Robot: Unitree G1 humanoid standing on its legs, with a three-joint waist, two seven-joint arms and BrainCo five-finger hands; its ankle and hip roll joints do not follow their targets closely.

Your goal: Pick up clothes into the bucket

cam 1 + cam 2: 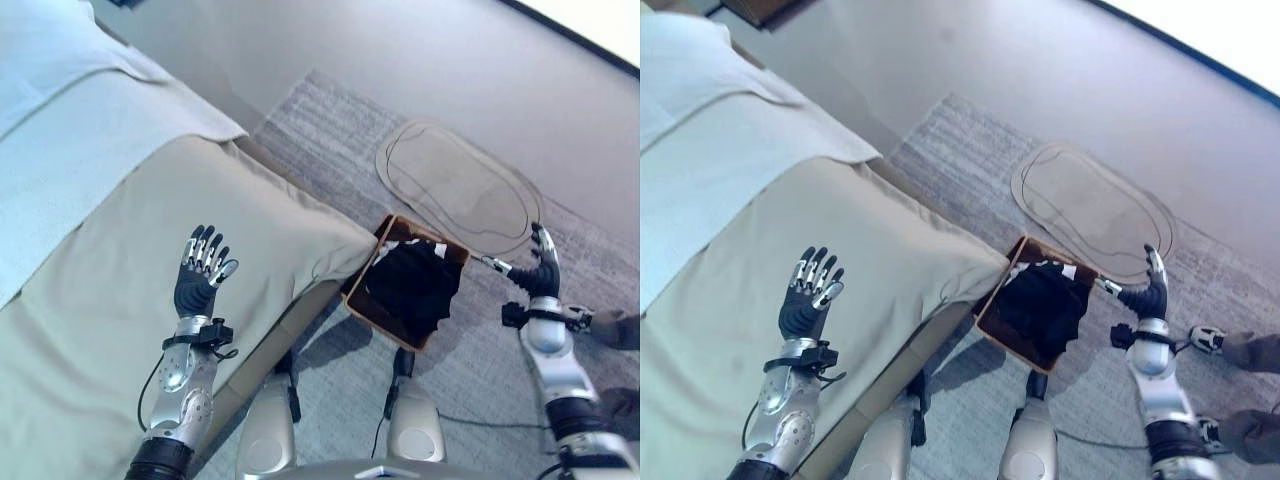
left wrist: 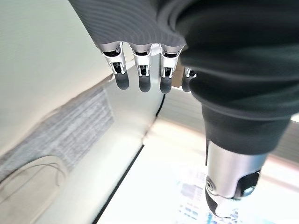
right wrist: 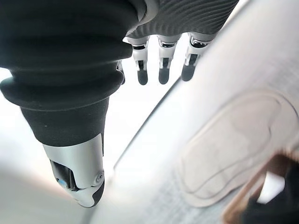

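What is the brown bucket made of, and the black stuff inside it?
The bucket looks like stiff board or fabric-covered card: thin, flat brown walls and square corners. The black clothes look like soft cloth, crumpled and matte. Neither can be told for sure from here.

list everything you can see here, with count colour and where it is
bed: one, beige cover with a pale blue-white sheet at its far end, on the robot's left
bucket: one, brown and rectangular, on the carpet beside the corner of the bed
clothes: one dark heap, black with a bit of white showing, inside the bucket
mat: one, grey-beige oval, on the floor beyond the bucket
carpet: one, grey, under the bucket and mat
person: shoes and trouser legs, grey, at the right edge
left robot hand: one, open, raised above the bed
right robot hand: one, open, raised to the right of the bucket
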